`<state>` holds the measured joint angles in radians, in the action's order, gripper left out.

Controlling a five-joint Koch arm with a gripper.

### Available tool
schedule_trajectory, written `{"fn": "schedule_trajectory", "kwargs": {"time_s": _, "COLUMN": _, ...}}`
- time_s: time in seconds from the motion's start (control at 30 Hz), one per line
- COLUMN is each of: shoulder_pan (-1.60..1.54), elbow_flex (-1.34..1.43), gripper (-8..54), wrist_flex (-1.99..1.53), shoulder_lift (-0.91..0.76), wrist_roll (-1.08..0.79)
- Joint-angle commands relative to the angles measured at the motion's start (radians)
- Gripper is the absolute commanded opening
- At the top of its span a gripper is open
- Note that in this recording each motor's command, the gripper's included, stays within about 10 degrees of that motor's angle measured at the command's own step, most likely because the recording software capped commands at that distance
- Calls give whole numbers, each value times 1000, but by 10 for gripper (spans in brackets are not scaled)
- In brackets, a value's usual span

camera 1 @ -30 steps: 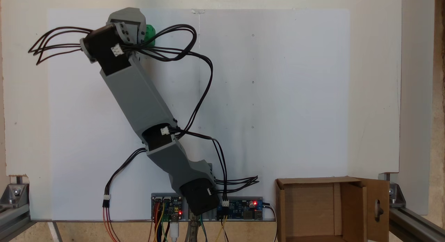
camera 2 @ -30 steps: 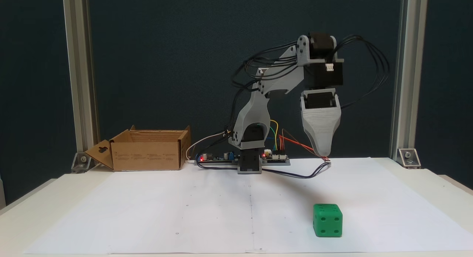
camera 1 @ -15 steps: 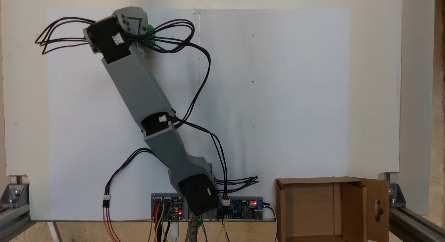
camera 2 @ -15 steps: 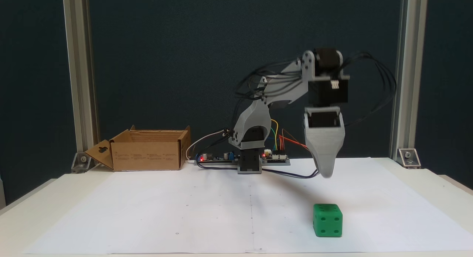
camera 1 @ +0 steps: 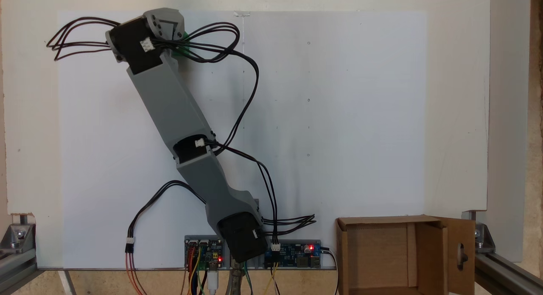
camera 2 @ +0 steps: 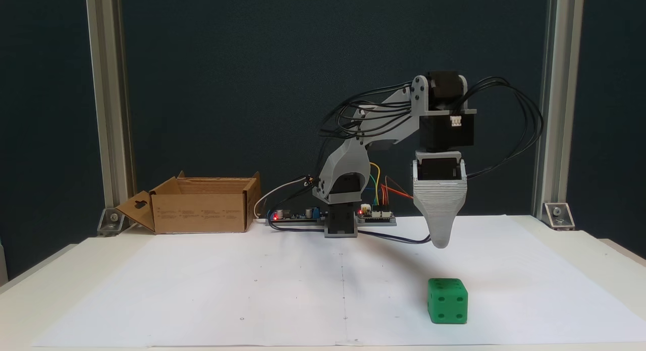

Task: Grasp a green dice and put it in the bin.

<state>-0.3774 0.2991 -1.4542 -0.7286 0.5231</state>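
A: In a fixed view from the front, the green dice (camera 2: 447, 300) sits on the white paper sheet (camera 2: 252, 290) near the table's (camera 2: 35, 295) front edge, toward its right side. The gripper (camera 2: 440, 242) hangs just above and behind it, not touching.

B: Spread or pinched?

A: Can't tell, only one grey tip shows. In a fixed view from above, the arm's (camera 1: 169, 100) wrist covers most of the dice; just a green sliver (camera 1: 183, 35) peeks out near the sheet's far edge.

B: And the bin?

A: The bin (camera 2: 202, 210) stands at the table's back left corner, flap open. From above you can look down into it (camera 1: 382, 252); the inside looks bare.
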Motion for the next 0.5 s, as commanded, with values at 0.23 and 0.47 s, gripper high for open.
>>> {"fn": "schedule_trajectory", "kwargs": {"time_s": 0.23, "shoulder_pan": 0, "elbow_flex": -67, "gripper": 427, "wrist_flex": -32, "shoulder_lift": 9, "wrist_roll": 71}}
{"fn": "schedule_trajectory", "kwargs": {"time_s": 0.47, "shoulder_pan": 0, "elbow_flex": -67, "gripper": 427, "wrist_flex": 12, "shoulder_lift": 35, "wrist_roll": 71}}
